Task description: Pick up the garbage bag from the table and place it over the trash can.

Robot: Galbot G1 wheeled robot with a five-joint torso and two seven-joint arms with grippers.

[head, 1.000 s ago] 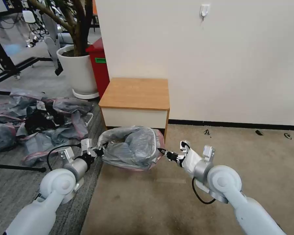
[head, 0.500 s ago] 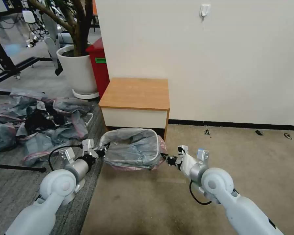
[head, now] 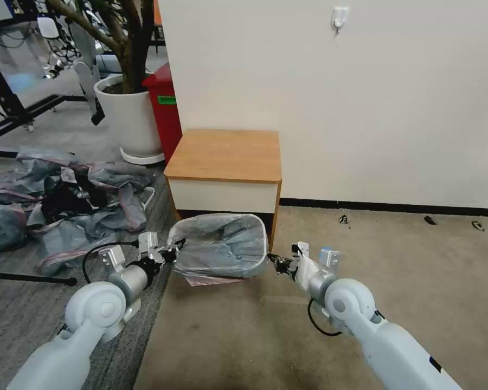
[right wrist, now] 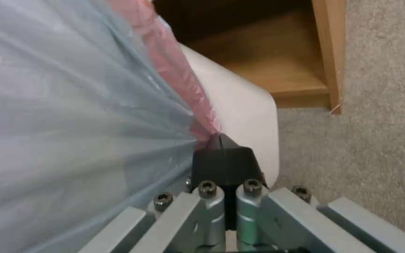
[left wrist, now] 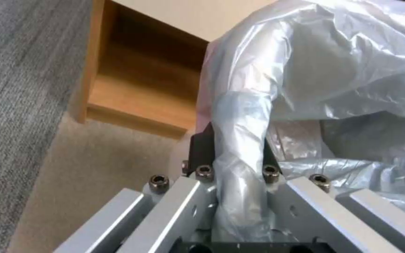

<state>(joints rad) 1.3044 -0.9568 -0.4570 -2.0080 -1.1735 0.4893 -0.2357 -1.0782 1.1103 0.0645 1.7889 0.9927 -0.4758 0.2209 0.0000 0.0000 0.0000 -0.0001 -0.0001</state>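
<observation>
- The bag [head: 222,246] sits lower centre of the head view, just in front of the table [head: 225,154]. It has dropped since a second ago: then its right edge was pulled out past the can's rim, now its mouth hugs the rim.
- Left gripper [head: 171,253] stays clamped on a bunched fold at the bag's left edge.
- Right gripper [head: 274,261] pinches the pink band at the right edge, and has come lower and nearer the robot.
- Judgement: the lining is nearly done; releasing remains.
</observation>
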